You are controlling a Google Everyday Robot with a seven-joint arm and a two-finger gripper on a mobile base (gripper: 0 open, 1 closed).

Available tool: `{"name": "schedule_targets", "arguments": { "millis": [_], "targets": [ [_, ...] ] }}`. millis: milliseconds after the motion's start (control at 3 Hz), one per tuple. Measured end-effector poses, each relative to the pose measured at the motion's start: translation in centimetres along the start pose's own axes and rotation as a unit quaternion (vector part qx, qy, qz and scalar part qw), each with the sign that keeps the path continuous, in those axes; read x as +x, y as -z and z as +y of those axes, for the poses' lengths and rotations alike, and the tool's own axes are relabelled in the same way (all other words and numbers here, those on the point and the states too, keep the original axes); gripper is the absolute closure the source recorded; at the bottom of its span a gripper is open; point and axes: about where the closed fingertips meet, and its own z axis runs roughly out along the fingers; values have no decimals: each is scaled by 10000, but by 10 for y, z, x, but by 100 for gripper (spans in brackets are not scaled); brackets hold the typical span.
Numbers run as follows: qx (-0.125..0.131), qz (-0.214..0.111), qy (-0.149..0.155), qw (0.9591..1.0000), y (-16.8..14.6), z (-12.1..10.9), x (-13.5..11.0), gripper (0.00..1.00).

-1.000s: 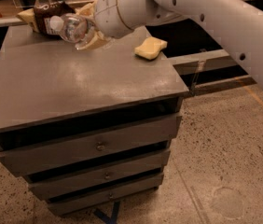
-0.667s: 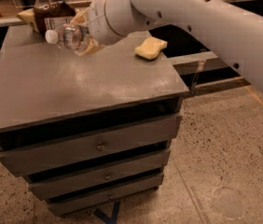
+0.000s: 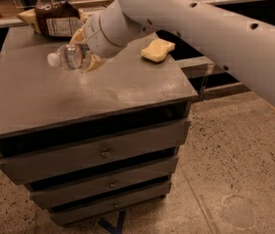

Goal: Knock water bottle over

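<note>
Water bottle (image 3: 69, 56) lies almost level in the air, its white cap pointing away from the gripper (image 3: 85, 50) toward the left of the view, its clear ribbed body running back between the two tan fingers (image 3: 93, 63), which close on its lower end from above and below. Behind the gripper the thick white arm (image 3: 201, 28) stretches up and off to the right edge, the biggest thing in sight. Under the gripper stands a grey cabinet (image 3: 54, 96) with a flat top and three drawers (image 3: 103, 152) stacked on its front; the bottle hangs just above the top's rear left part, and whether it touches the surface cannot be told. Around the cabinet, well below the gripper, spreads a speckled floor (image 3: 245, 155). Beyond the gripper, at the cabinet's far edge, rests a brown snack bag (image 3: 57, 19) with a white label, near the upper finger. To the gripper's right, past the wrist, a yellow sponge (image 3: 157, 50) lies on the top near its right edge, apart from the bottle.
</note>
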Motion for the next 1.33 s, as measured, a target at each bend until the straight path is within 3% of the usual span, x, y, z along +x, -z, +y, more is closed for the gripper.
{"name": "schedule_targets", "arguments": {
  "millis": [333, 667, 1333],
  "targets": [
    [-574, -199, -3, 9982, -16, 26, -5, 100],
    [-781, -46, -3, 9969, -21, 44, -9, 100],
    [-796, 180, -20, 9967, -33, 61, -13, 100]
  ]
}}
